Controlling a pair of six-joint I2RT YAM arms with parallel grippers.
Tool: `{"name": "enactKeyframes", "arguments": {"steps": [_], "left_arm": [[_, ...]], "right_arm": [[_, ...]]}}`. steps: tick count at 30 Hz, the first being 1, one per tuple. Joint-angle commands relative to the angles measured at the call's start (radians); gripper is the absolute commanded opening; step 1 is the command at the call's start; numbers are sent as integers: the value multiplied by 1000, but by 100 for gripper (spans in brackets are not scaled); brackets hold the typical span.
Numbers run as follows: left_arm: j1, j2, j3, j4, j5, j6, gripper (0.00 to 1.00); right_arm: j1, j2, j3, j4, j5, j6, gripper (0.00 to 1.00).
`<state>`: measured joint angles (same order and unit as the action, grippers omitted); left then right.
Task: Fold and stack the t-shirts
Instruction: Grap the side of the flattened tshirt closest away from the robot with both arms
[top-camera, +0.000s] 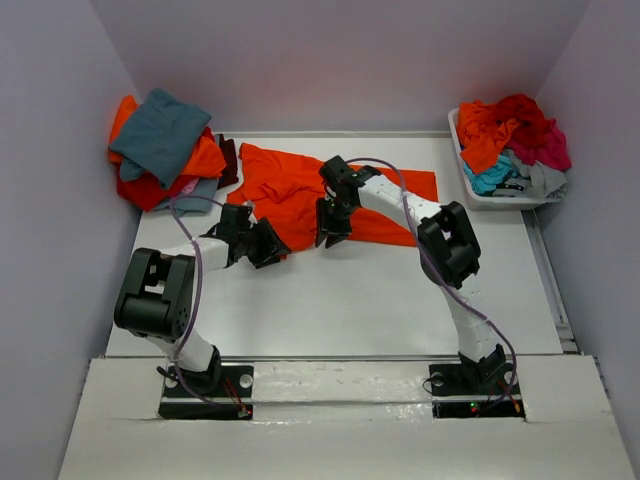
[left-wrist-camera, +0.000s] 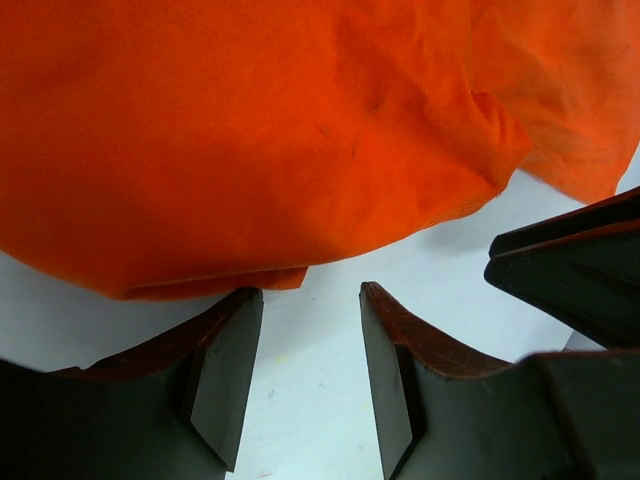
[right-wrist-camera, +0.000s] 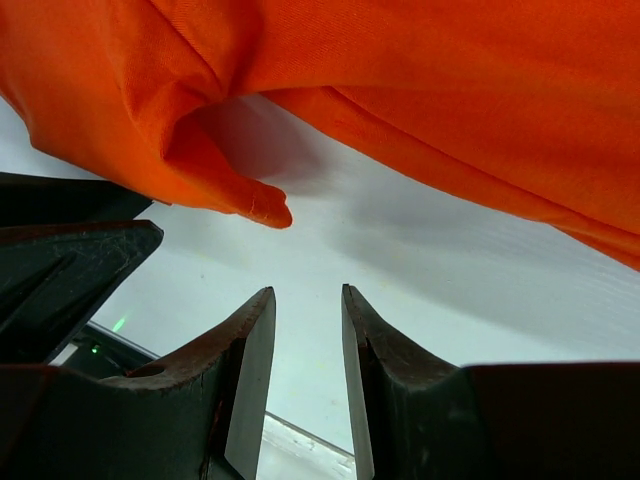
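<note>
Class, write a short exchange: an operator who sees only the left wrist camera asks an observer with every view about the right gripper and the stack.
Operator: I see only the orange t-shirt beyond the left gripper. Is the right gripper holding it?
Observer: No, the right gripper is open, nothing between its jaws.
Operator: Where is the stack?
Observer: At the far left corner of the table, a teal-grey t-shirt on top.

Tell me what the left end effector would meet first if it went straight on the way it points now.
Most likely the orange t-shirt: its near edge lies just ahead of the left end effector, whose jaws stand open over the table. Depth is unclear, so it might slide underneath.
</note>
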<state>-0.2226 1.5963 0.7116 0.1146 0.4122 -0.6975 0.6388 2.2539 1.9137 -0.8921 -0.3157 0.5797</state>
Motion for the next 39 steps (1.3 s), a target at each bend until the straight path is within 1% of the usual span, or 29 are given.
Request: {"name": "enactKeyframes", "arguments": {"steps": [1, 8, 10, 11, 17, 23, 26, 33, 39], "left_arm": [[-4, -7, -12, -49, -50, 9, 56], [-4, -30, 2, -157, -119, 18, 56], [-4, -39, 9, -205, -159, 18, 56], [-4, -41, 18, -237, -189, 23, 54], [-4, -27, 41, -308, -246, 33, 54], [-4, 36, 61, -309, -242, 43, 53], [-15, 80, 84, -294, -216, 41, 50], [-47, 151, 114, -277, -191, 41, 50], [-47, 152, 94, -289, -202, 53, 48]], "right_arm": [[-1, -53, -7, -21, 18, -12, 39], [-1, -40, 16, -24, 9, -11, 39], [-1, -39, 18, -27, 13, -11, 38], [-1, -40, 16, -25, 15, -11, 38], [-1, -51, -4, -7, 9, -1, 38], [-1, -60, -16, 1, 12, -4, 38], [-1, -65, -24, 1, 13, -7, 38], [-1, -76, -36, -2, 27, -17, 38], [-1, -73, -31, -2, 26, -15, 38]]}}
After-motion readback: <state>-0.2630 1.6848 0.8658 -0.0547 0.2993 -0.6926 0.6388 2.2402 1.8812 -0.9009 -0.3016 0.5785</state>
